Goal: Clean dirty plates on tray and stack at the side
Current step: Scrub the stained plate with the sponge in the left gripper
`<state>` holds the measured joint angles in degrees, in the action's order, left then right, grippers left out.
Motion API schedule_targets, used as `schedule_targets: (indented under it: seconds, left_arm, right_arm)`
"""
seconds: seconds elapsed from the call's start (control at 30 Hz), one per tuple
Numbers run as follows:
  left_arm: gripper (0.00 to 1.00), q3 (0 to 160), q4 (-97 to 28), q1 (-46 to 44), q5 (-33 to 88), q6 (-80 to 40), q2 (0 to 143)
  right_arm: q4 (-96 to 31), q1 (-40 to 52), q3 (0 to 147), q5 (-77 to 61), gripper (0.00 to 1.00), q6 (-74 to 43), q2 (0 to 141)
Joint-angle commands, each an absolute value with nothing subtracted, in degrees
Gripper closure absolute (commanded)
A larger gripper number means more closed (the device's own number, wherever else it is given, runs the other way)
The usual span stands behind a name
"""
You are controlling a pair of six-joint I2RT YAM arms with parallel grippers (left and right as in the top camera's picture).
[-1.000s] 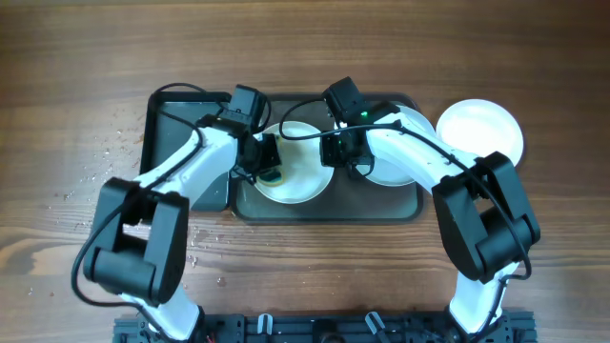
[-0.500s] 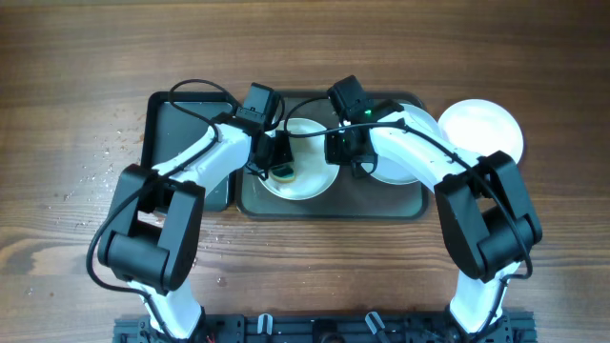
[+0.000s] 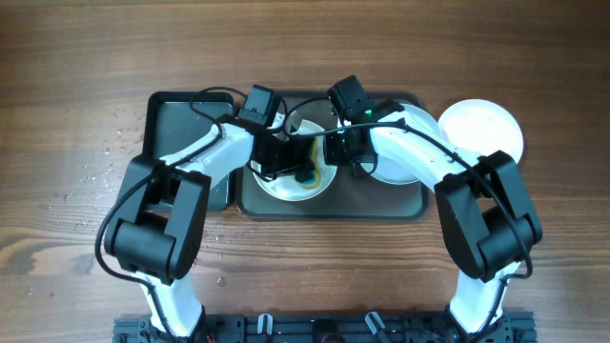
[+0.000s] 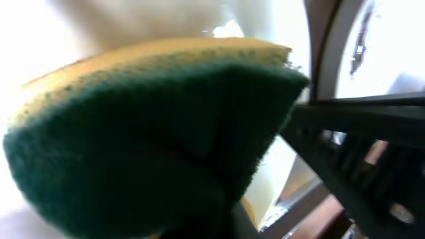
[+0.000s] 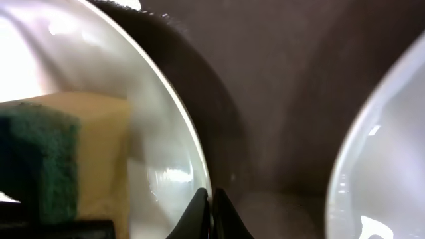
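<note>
I have the left fingers (image 3: 284,158) clamped on the sponge (image 4: 153,133), its yellow face pressed to the centre plate (image 3: 286,191), which sits in the left half of the tray (image 3: 334,208). The right fingers (image 5: 207,211) are pinched shut on that plate's right rim. So the plate lies between the two arms, with the sponge over its middle and the steadying grip at its right edge (it's round, so there's no long axis to mind). The sponge hides the plate's centre, and I can't tell whether the smudge is gone.

The second plate (image 3: 393,177) lies in the tray's right half, largely under the right arm. The third plate (image 3: 481,129) rests on the desk (image 3: 305,48) just beside the tray's right end and looks clean. I judge that to be the stacking spot, and the right arm is nearer to it. A black tray (image 3: 181,133) lies against the tray's left side.
</note>
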<state>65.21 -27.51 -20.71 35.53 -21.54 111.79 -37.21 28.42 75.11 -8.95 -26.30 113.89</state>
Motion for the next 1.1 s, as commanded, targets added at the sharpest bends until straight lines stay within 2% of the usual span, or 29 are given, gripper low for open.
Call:
schedule_targets:
  seconds: [0.0, 0.2, 0.57, 0.8, 1.07]
  left_arm:
    - [0.96, 65.8, -27.6, -18.0, 36.8, -19.7, 103.8]
    - [0.96, 65.7, -30.3, -17.4, 18.7, -19.7, 98.7]
    - [0.96, 64.7, -33.2, -17.8, 10.8, -19.9, 104.7]
    - [0.96, 64.7, -37.5, -17.8, 11.6, -23.0, 110.0]
    - [0.96, 65.4, -41.9, -16.7, 34.3, -19.8, 109.7]
  right_arm:
    - [-36.6, 29.3, 74.5, -12.5, 0.96, -25.5, 114.2]
    - [-36.6, 29.3, 74.5, -12.5, 0.96, -25.5, 114.2]
    - [-36.5, 29.3, 74.5, -12.5, 0.96, -25.5, 114.2]
    - [-36.5, 29.3, 74.5, -12.5, 0.96, -25.5, 114.2]
    - [-36.4, 29.3, 74.5, -12.3, 0.96, -25.4, 114.2]
